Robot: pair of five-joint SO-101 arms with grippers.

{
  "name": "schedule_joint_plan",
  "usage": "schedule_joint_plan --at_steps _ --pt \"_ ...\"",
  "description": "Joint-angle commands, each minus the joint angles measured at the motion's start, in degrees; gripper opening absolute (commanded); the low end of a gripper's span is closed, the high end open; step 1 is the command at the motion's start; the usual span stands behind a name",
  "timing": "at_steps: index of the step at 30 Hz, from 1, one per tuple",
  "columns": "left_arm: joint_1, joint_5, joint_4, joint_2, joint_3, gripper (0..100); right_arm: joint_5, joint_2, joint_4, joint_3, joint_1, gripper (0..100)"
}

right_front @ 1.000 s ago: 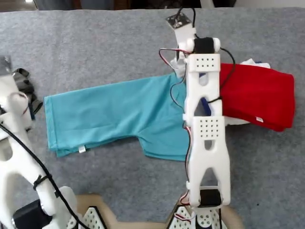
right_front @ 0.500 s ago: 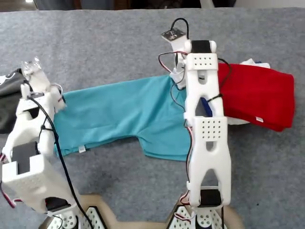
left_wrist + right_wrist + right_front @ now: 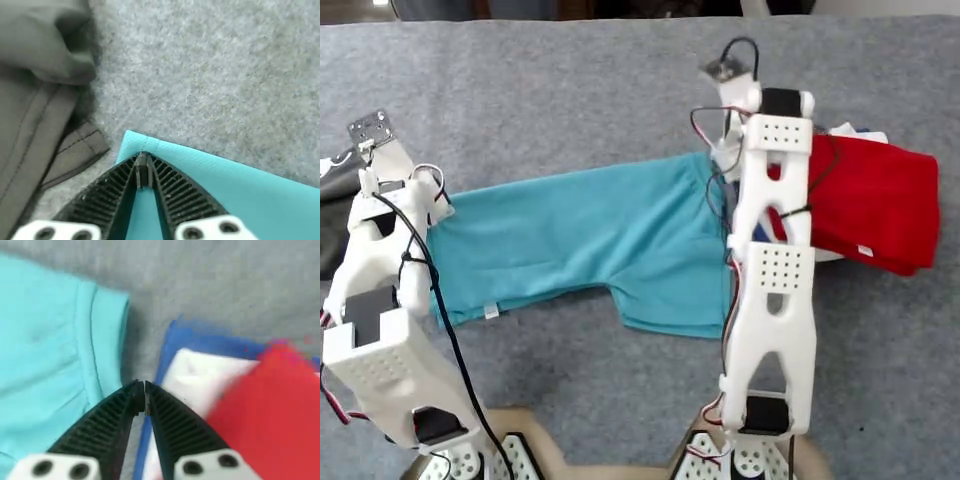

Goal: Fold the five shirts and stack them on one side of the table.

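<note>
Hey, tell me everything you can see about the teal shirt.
The teal shirt is thin, smooth cloth with stitched hems, spread flat across the grey table cover, one part jutting toward the arm bases. A white tag shows at its near edge. The left gripper, jaws shut, sits at one end's corner; the red shirt lies beyond the other.

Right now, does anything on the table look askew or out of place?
The teal shirt lies slanted across the table, not square to its edge. A dark shirt sits bunched and unfolded beside the teal shirt's corner.
</note>
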Motion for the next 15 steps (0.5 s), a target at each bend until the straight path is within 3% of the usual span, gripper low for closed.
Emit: schedule_joint_plan --at_steps 1,8,15 --pt "-0.4 0.0 0.4 -6.7 -1.6 3 0.1 -4.4 0.6 -4.0 0.2 1.4" --pt "1.8 0.0 9.8 -26.2 2.8 3 4.3 -22.1 0.6 11.5 -2.1 1.4" --pt "1.6 0.0 6.3 -42.9 18.6 3 17.1 -48.6 0.5 41.7 -7.0 1.4"
